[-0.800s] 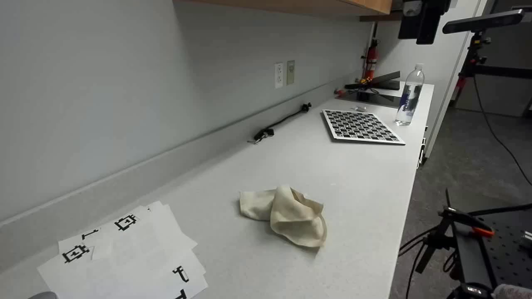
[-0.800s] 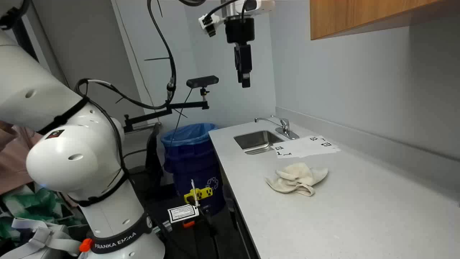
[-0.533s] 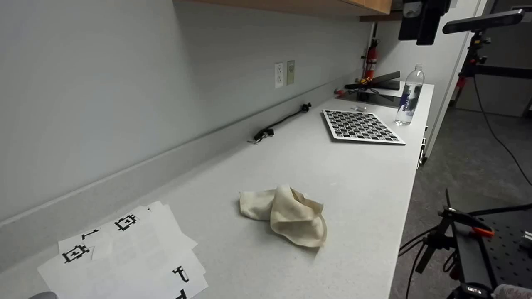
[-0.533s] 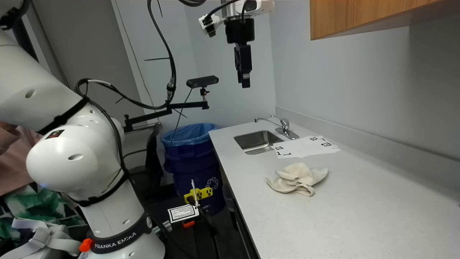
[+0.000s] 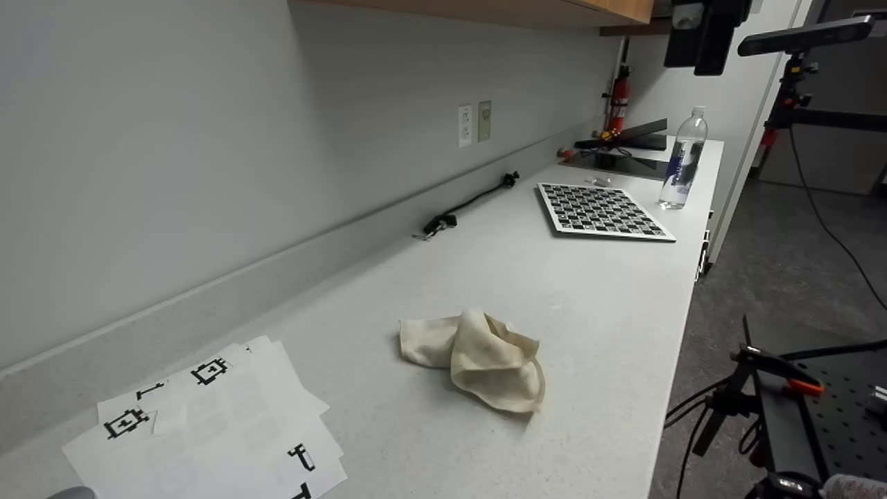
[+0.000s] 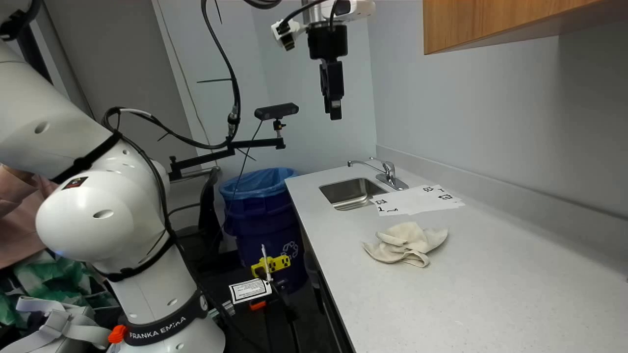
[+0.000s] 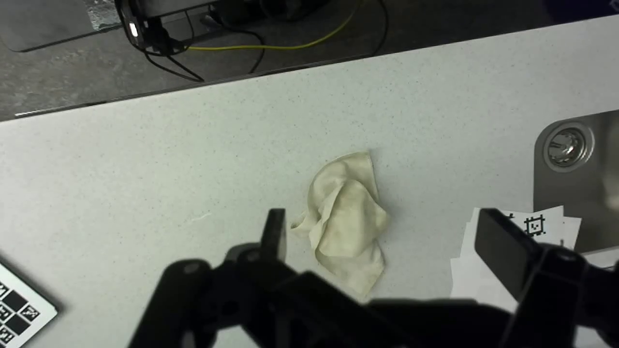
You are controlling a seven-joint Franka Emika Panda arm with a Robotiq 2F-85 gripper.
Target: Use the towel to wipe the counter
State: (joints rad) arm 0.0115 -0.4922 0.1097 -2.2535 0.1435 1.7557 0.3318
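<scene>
A crumpled beige towel (image 5: 493,364) lies in a loose heap on the pale speckled counter (image 5: 589,277). It also shows in the other views (image 6: 407,242) (image 7: 346,220). My gripper (image 6: 333,110) hangs high above the counter with its fingers pointing down, well apart from the towel. In an exterior view it shows only partly at the top edge (image 5: 698,59). In the wrist view the black fingers are wide apart with nothing between them (image 7: 380,227); the towel appears below, closer to the left finger. A small pale mark (image 7: 200,216) is on the counter left of the towel.
White marker papers (image 5: 222,423) lie near the wall, beside the sink (image 6: 351,193) and faucet (image 6: 388,174). A checkered board (image 5: 603,211), a water bottle (image 5: 684,159) and a black cable (image 5: 471,203) are farther along. A wooden cabinet (image 6: 490,24) overhangs the counter.
</scene>
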